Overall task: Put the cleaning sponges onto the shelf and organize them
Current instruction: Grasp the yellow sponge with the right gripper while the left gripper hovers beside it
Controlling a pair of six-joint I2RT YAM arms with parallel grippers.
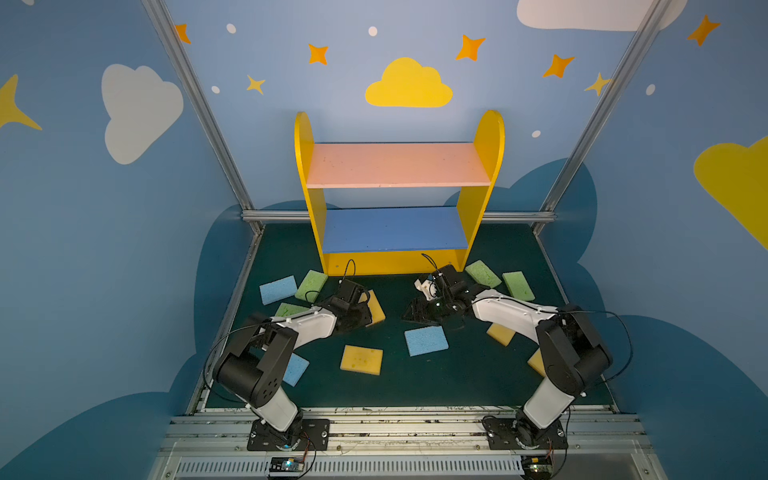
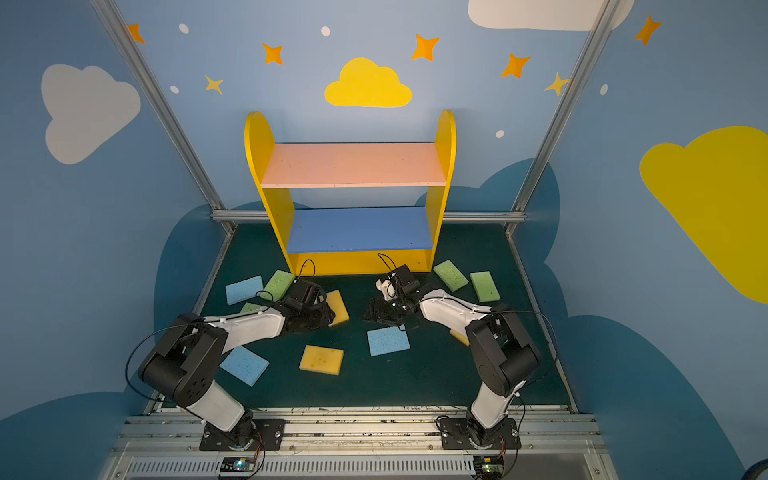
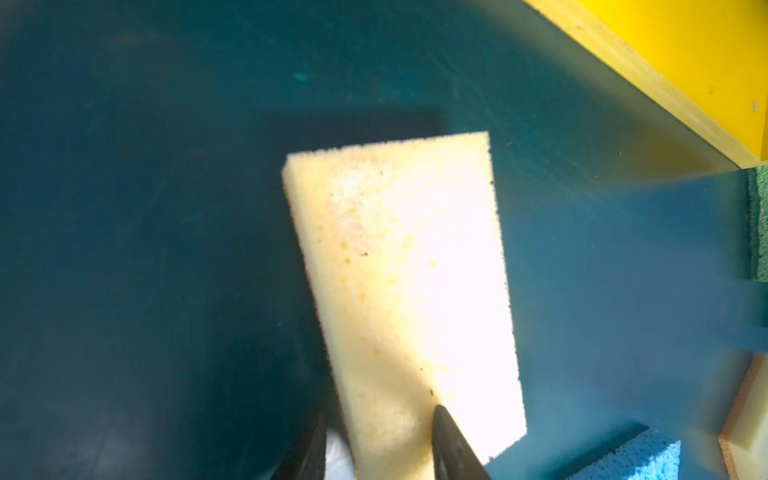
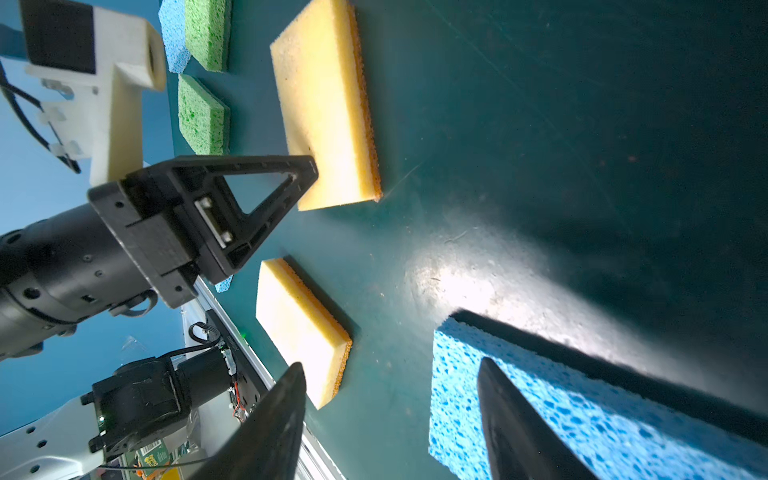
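We're on a pick: left gripper (image 3: 378,412) straddles yellow sponge (image 3: 407,270) in front of the shelf (image 1: 395,264), clamp we can't tell. Right gripper (image 4: 392,363) gapes empty at blue sponge (image 4: 582,415). Next needs firm pinch, then lift.

Mostly buried under the left arm (image 1: 307,326) in both top views: a green sponge (image 1: 287,309), down to one corner. Partly covered by the same arm, nearer: the near-left blue sponge (image 1: 297,370). Half tucked beneath the right arm (image 1: 511,313): the right yellow sponge (image 1: 500,334). Nearer still, little more than an edge of the near-right yellow sponge (image 1: 536,362).

In the left wrist view, only the tips of the left gripper (image 3: 378,412) in frame. There too, the middle yellow sponge (image 3: 407,270) washed out almost white, one end cropped. Impossible to tell whether pinched or merely touched. Cropped by that frame as well: all but a corner of the shelf (image 3: 685,54). Cut off in the right wrist view: the middle blue sponge (image 4: 623,424).
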